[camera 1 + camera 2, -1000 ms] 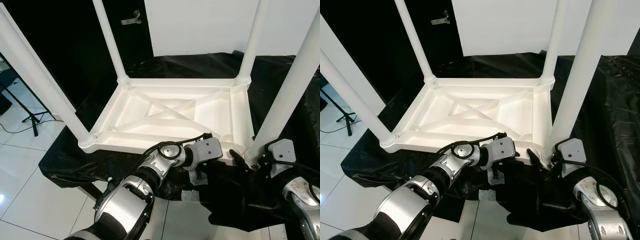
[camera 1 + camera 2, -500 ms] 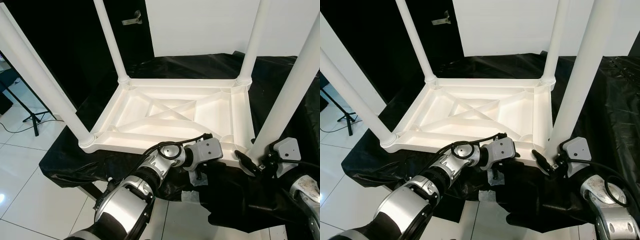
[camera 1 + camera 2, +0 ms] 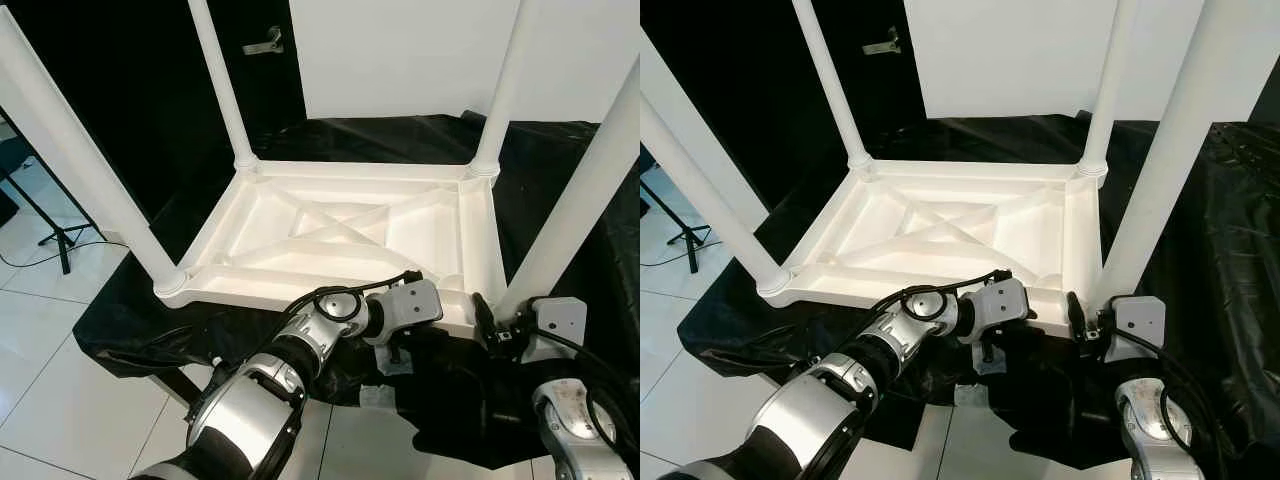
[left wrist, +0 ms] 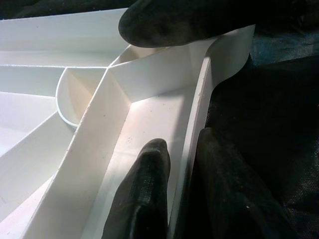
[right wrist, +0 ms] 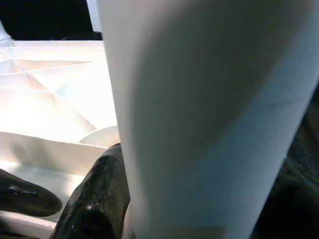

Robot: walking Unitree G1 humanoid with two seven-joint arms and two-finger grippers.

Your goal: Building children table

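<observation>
A tabletop draped in crinkled black plastic sheeting [image 3: 560, 190] carries an upside-down white plastic children's table [image 3: 340, 230], its ribbed underside facing up and four round white legs rising from the corners. The near right white leg [image 3: 575, 210] stands at the corner closest to the right end effector [image 3: 484, 318], which sits at that leg's base; in the right wrist view one black finger [image 5: 97, 199] lies against the leg, but whether the fingers clasp it cannot be told. The left end effector [image 3: 393, 352] is at the table's near rim just left of that corner, its fingers closed onto the thin white rim wall [image 4: 197, 124], one finger [image 4: 144, 194] inside, one outside.
</observation>
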